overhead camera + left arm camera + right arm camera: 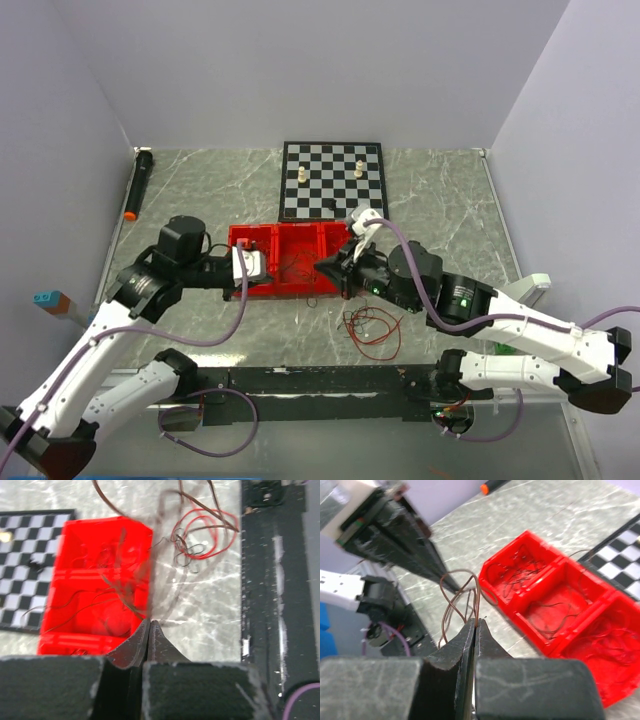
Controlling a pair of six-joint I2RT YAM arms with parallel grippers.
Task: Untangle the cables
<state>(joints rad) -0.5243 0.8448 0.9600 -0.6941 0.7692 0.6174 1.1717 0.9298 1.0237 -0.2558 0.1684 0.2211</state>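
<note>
Right gripper (475, 622) clamped on a brown wire loop (461, 576), left gripper (150, 623) pinched shut, a caught strand impossible to confirm, and a hard tug apart risked cinching the cables (370, 325) sprawled between the red bin (236, 240) and the tabletop's (450, 200) near edge.

Near the left end effector (149, 625) the cables (161, 525) blur, any hold unclear.

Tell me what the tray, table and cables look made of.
Tray: glossy red plastic, judging by moulded dividers. Table: grey-green marble pattern with white veins, shiny; real stone or laminate, cannot tell. Cables: thin wire in red and brown insulation, probably plastic; they hold springy loops.
</note>
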